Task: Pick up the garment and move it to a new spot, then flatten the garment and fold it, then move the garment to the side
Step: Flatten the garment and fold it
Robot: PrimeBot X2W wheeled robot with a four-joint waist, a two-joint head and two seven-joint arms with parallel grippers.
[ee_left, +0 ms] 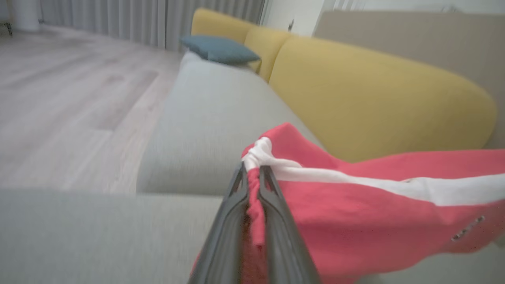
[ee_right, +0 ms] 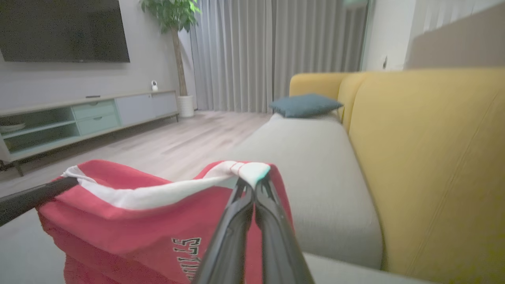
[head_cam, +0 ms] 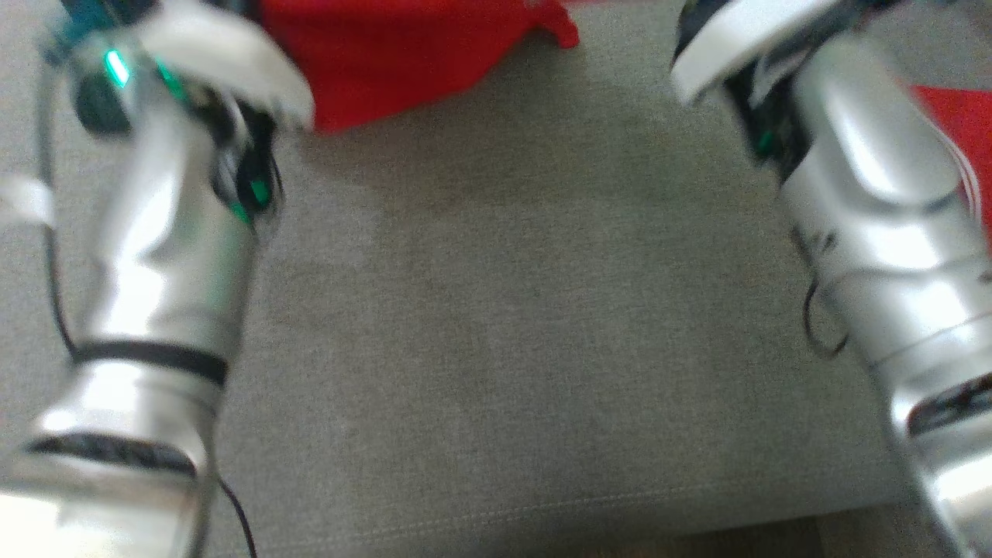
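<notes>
Head view looks down on the sofa (head_cam: pixel 542 310), whose grey seat spreads between two silver forearms, the left (head_cam: pixel 170 256) and the right (head_cam: pixel 876 201). In the right wrist view the sofa's yellow back (ee_right: pixel 426 157) runs along the right, with pale wood floor (ee_right: pixel 177 146) to its left and grey curtains (ee_right: pixel 256 55) at the far wall. A dark TV (ee_right: pixel 63 29) hangs over a long low cabinet (ee_right: pixel 86 114), and a plant (ee_right: pixel 173 15) stands beside the curtains.

The garment (ee_right: pixel 130 225), red with a white band and dark lettering, hangs stretched between the two grippers above the seat. In the head view it (head_cam: pixel 403 54) shows at the top edge beside the left forearm. Whether its lower edge touches the seat cannot be told.

A blue cushion (ee_right: pixel 304 104) lies at the sofa's far end.

The left gripper (ee_left: pixel 252 167) is closed nearly tight, with a bunched corner of the garment (ee_left: pixel 355 221) and its white band pinched between the fingers. The right gripper (ee_right: pixel 252 183) is closed likewise, clamping the white band at the opposite corner.
</notes>
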